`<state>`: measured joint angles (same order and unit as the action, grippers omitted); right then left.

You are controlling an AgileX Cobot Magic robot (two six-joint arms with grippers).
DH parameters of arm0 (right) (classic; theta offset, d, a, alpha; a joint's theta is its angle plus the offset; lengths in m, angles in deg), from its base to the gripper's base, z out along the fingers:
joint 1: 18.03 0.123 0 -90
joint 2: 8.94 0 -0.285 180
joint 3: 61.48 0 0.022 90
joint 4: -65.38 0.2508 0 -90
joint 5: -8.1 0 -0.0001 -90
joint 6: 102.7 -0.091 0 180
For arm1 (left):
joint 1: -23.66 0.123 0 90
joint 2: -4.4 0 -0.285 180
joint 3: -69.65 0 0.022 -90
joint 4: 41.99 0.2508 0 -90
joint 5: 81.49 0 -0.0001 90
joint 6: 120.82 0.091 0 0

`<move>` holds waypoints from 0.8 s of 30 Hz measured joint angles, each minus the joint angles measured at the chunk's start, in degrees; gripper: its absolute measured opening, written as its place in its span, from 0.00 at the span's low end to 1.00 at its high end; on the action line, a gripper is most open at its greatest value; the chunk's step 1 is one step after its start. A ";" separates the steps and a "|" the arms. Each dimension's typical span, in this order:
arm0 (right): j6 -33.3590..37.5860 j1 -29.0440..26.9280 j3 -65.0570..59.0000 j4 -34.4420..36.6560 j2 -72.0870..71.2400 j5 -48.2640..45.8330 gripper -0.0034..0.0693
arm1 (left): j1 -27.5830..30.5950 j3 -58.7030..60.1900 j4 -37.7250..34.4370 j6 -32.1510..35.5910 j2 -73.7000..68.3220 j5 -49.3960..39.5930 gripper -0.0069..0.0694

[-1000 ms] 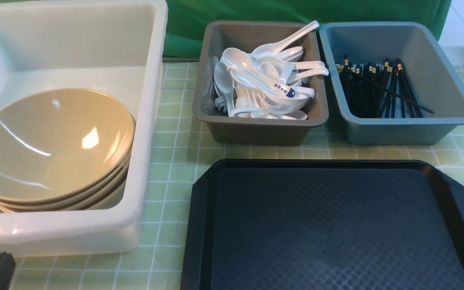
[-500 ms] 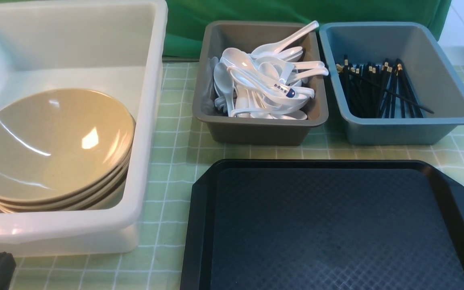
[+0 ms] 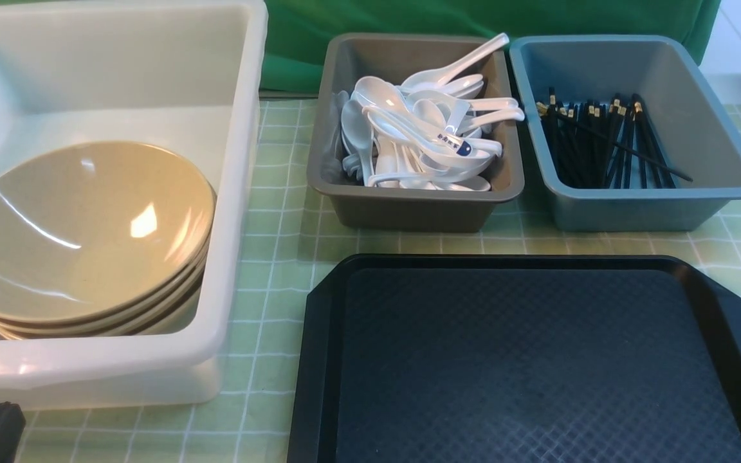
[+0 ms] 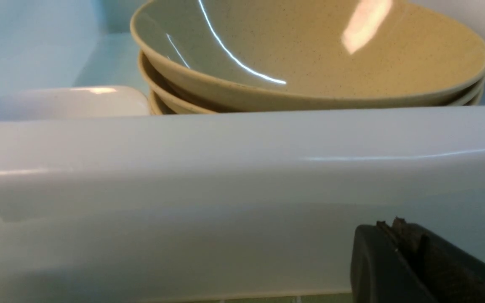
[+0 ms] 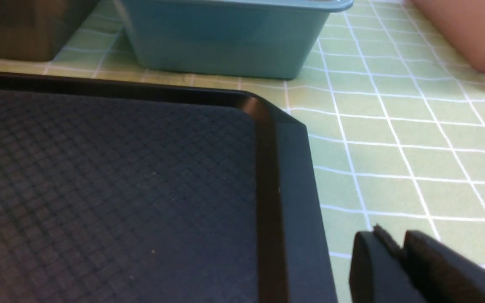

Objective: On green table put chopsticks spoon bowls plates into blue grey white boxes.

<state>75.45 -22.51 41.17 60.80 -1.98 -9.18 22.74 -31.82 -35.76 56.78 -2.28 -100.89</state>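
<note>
Showing unreadable blue characters: spoon (image 3: 457, 146)

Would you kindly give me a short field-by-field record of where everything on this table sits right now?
white box: robot's left, holds stacked bowls and a white plate beside them
grey box: middle, piled with white spoons, printed spoon on top
blue box: right, holds chopsticks
black tray: nearest, nothing on it
green table: under all
left claw: shut, empty, outside white box's near wall
right claw: nearly shut, empty, beside tray's right edge
</note>
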 joint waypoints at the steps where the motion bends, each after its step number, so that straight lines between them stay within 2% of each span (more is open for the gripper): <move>1: 0.00 0.00 0.00 0.00 0.00 0.00 0.19 | 0.00 0.00 0.00 0.00 0.00 0.00 0.09; 24: 1.86 0.00 0.00 0.00 0.00 0.22 0.21 | 0.00 0.00 0.00 0.00 0.00 0.06 0.09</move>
<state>77.30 -22.51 41.17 60.80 -1.98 -8.97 22.74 -31.82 -35.76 56.78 -2.28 -100.84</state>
